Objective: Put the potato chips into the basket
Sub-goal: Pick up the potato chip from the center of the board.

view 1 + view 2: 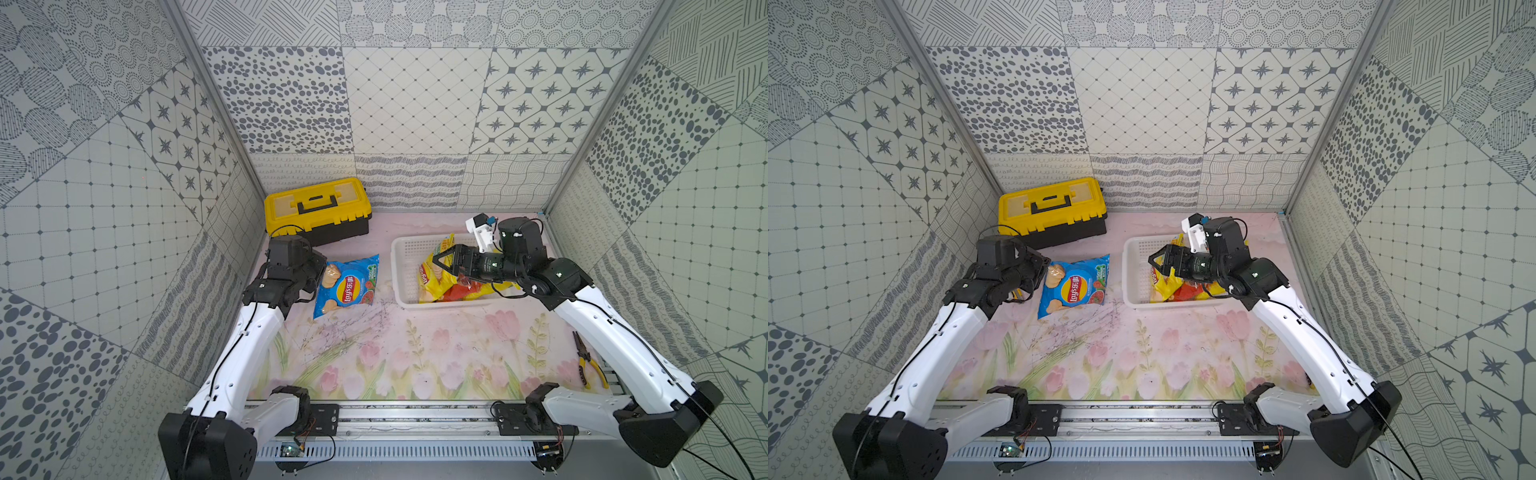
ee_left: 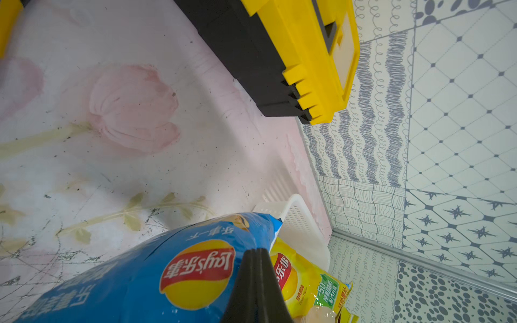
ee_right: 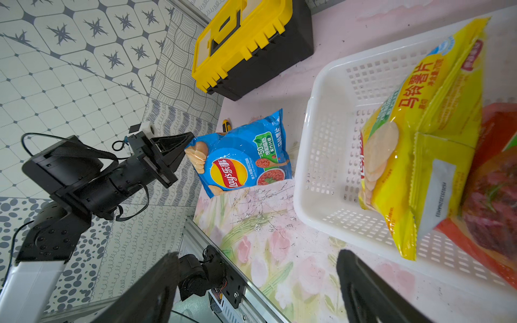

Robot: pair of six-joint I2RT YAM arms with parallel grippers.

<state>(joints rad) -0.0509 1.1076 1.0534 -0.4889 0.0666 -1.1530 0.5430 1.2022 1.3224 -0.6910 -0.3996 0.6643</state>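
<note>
Inside the white mesh basket [image 1: 401, 270] just right of the middle of the tulip-printed surface [image 1: 415, 353], two yellow bags [image 3: 405, 156] of potato chips lie overlapped. One shows its front with pale chip pictures and a round red-and-yellow logo, and one shows its back seam and a white label. A red bag [image 3: 492, 195] lies partly under them against the side nearer the right arm. The rest of the basket's perforated floor is bare.

Outside it, a shiny blue bag [image 1: 347, 286] is held above the surface just left of the basket, logo up, printed with chips and a red dish. The left gripper [image 3: 187, 145] is clamped on that bag's outer edge, its two black fingers [image 2: 256, 265] pressed flat together in the left wrist view. The right gripper [image 1: 436, 262] hangs over the basket with its jaws spread wide, holding nothing.

A yellow-and-black toolbox [image 1: 318, 208] stands shut by the back wall, and yellow-handled pliers [image 1: 588, 361] lie at the surface's right edge.
</note>
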